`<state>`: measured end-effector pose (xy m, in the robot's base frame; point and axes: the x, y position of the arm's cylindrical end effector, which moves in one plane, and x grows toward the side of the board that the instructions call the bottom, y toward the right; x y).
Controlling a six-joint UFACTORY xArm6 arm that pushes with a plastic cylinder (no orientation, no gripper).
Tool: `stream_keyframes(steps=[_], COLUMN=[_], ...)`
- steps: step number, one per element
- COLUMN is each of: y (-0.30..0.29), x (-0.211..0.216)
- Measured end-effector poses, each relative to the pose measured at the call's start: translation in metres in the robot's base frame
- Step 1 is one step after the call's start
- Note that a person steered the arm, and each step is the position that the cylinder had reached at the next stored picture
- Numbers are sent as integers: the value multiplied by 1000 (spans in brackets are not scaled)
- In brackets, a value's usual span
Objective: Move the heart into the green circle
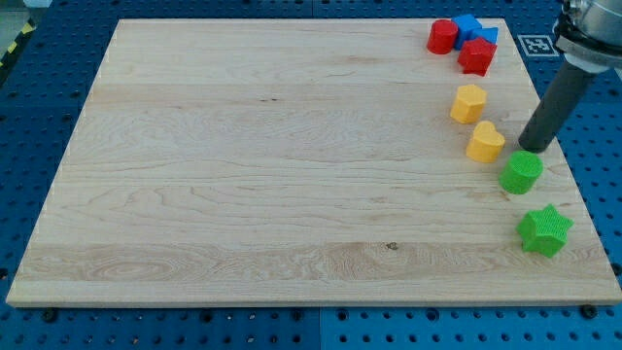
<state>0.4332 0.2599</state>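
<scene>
A yellow heart [485,142] lies near the view's right edge of the wooden board [292,165]. A green circle block [522,172] sits just below and to the right of the heart, a small gap between them. My tip [531,148] rests on the board right of the heart and just above the green circle, very close to the circle's top edge. The dark rod rises from it toward the view's upper right.
A yellow hexagon [468,102] lies above the heart. A green star [544,229] lies below the circle near the board's right edge. A red cylinder [443,36], a red star [476,55] and two blue blocks [473,27] cluster at the top right corner.
</scene>
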Motion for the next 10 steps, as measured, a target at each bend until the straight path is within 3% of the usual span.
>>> stream_keyframes(steps=[3, 6, 10], y=[-63, -77, -57], x=[-45, -7, 5])
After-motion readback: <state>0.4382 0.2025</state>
